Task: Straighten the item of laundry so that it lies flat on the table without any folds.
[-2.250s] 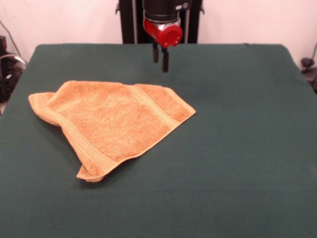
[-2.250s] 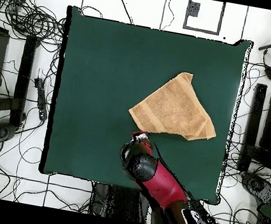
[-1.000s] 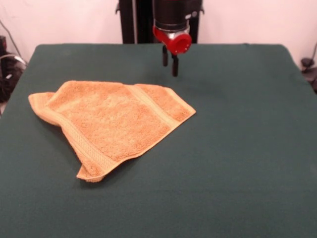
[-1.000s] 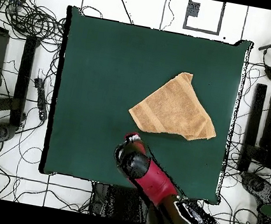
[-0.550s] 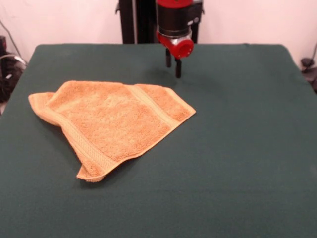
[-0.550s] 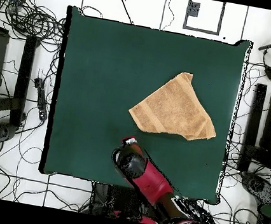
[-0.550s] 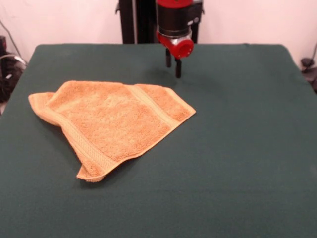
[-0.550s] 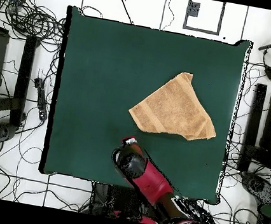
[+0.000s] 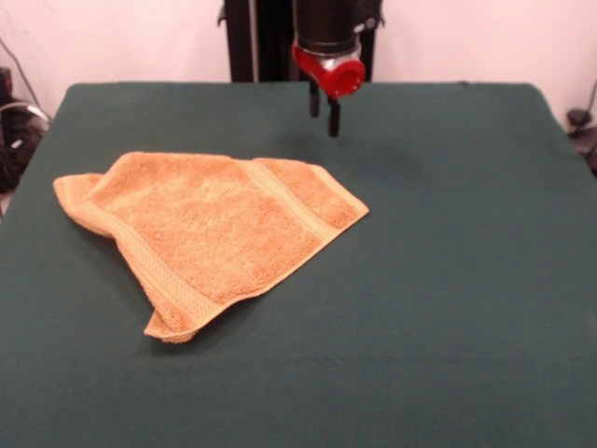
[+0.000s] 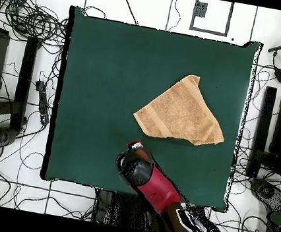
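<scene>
The jaws (image 9: 322, 108) hang in the air above the far part of the counter (image 9: 448, 280). They hold nothing. Two dark fingers (image 9: 333, 118) point down with a gap between them, so I judge them released, fully open. In the overhead view the gripper end (image 10: 135, 148) is near the robot's side of the counter, just beside the closest corner of the towel, but not over it.

Compared with two seconds ago, the jaws have moved sideways, away from the towel's edge and toward the right in the front view. In the last half second they also rose a little and drew back toward the base. The gap between the fingers looks the same in all the pictures.

The towel (image 9: 210, 233) has not moved at all. It lies on the counter's left half in the front view, folded into a rough triangle. Two woven bands cross the top layer, and a lower layer shows at the left corner and at the near tip. Nothing touches it.

My judgement is that no work on the cloth has begun in these seconds. The arm seems only to change its position. The fold must be opened before the towel can lie flat, so most of the task remains.
</scene>
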Tool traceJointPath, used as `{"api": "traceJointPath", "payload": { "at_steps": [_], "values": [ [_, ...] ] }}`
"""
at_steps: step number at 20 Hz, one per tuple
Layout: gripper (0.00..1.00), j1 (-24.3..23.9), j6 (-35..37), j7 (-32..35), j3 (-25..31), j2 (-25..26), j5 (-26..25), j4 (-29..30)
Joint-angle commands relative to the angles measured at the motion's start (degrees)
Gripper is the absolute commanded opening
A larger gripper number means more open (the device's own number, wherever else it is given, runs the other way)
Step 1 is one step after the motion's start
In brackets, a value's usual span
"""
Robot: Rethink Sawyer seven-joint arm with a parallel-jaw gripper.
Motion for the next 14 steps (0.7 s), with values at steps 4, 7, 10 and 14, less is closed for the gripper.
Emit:
{"api": "traceJointPath", "payload": {
  "at_steps": [4, 7, 10, 14],
  "values": [
    [1.00, 1.4, 9.7, 7.0, 0.5, -3.9, 1.9, -7.1],
    [1.00, 2.2, 10.5, 7.7, -0.2, -4.6, 2.1, -7.0],
    [1.00, 2.8, 11.8, 7.8, -1.1, -5.2, 2.0, -7.4],
    [1.00, 2.8, 12.1, 7.3, -1.4, -4.4, 1.7, -8.8]
  ]
}}
